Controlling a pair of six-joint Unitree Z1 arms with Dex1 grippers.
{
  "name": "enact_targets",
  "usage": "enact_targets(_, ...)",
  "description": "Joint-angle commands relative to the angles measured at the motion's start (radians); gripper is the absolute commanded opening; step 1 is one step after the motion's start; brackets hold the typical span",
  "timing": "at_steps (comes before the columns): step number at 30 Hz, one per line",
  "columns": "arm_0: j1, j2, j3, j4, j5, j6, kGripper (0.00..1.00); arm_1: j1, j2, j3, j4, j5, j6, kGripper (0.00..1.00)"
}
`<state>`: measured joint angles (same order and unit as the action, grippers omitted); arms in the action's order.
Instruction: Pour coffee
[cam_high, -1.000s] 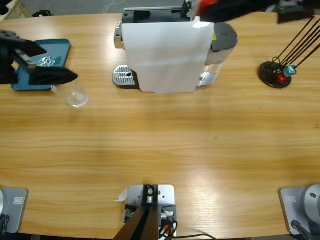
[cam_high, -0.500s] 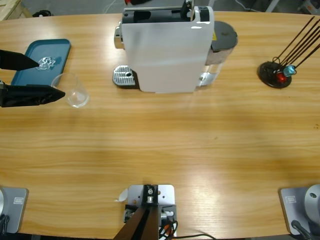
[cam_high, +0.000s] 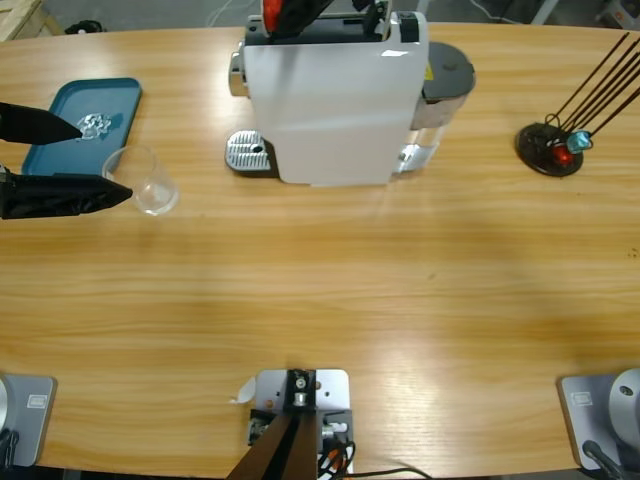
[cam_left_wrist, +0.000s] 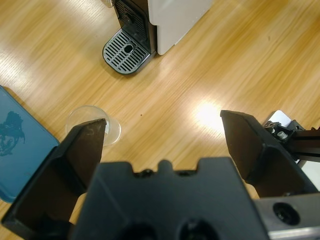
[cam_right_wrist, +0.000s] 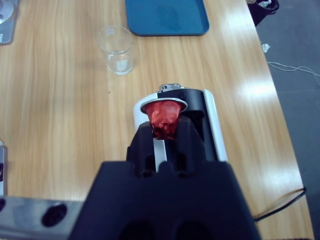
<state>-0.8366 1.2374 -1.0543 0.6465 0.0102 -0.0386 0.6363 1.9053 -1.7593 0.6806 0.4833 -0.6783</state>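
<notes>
Since a half-second ago your right gripper (cam_right_wrist: 164, 131) reappeared over coffee machine (cam_high: 330, 95), clamping red capsule (cam_right_wrist: 163, 118). Left gripper (cam_high: 95, 160) spread wide beside glass (cam_high: 143, 180), bench's left edge.

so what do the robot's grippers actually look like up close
Both are matte black. The left gripper has two broad, flat, tapering fingers rising from a blocky black body with round recesses and a silver plate at one corner. The right gripper has the same black body.

One glass (cam_high: 146, 181), one tray (cam_high: 60, 140), one coffee machine (cam_high: 335, 95).
</notes>
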Motion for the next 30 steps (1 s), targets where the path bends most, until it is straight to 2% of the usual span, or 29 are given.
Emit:
enact_targets(1,0.007,0.017,0.027,0.012,-0.018,0.009,0.996,-0.029,0.083,-0.018,-0.006,-0.023,-0.011,0.000)
enact_targets(9,0.007,0.023,0.035,0.009,-0.019,0.009,0.996,-0.028,0.090,-0.045,-0.008,-0.115,-0.009,0.001)
enact_targets(13,0.007,0.026,0.037,0.008,-0.021,0.008,0.996,-0.027,0.101,-0.052,-0.007,-0.124,-0.009,0.029)
enact_targets(14,0.007,0.027,0.037,0.008,-0.021,0.008,0.996,-0.027,0.101,-0.047,-0.006,-0.119,-0.009,0.182)
enact_targets(17,0.007,0.031,0.037,0.007,-0.021,0.008,0.996,-0.027,0.101,-0.042,-0.006,-0.107,-0.009,0.207)
enact_targets(18,0.007,0.031,0.037,0.007,-0.021,0.008,0.996,-0.025,0.100,-0.042,-0.005,-0.107,-0.009,0.301)
enact_targets(21,0.007,0.030,0.037,0.007,-0.022,0.008,0.996,-0.021,0.097,-0.041,-0.003,-0.119,-0.009,0.694)
enact_targets(22,0.006,0.030,0.039,0.007,-0.022,0.008,0.996,-0.020,0.095,-0.039,-0.003,-0.126,-0.009,0.788)
enact_targets(23,0.007,0.030,0.037,0.007,-0.022,0.008,0.999,-0.020,0.092,-0.038,-0.002,-0.129,-0.009,0.821)
enact_targets(30,0.007,0.024,0.039,0.006,-0.026,0.008,0.999,0.014,0.030,-0.041,0.002,-0.115,-0.004,0.811)
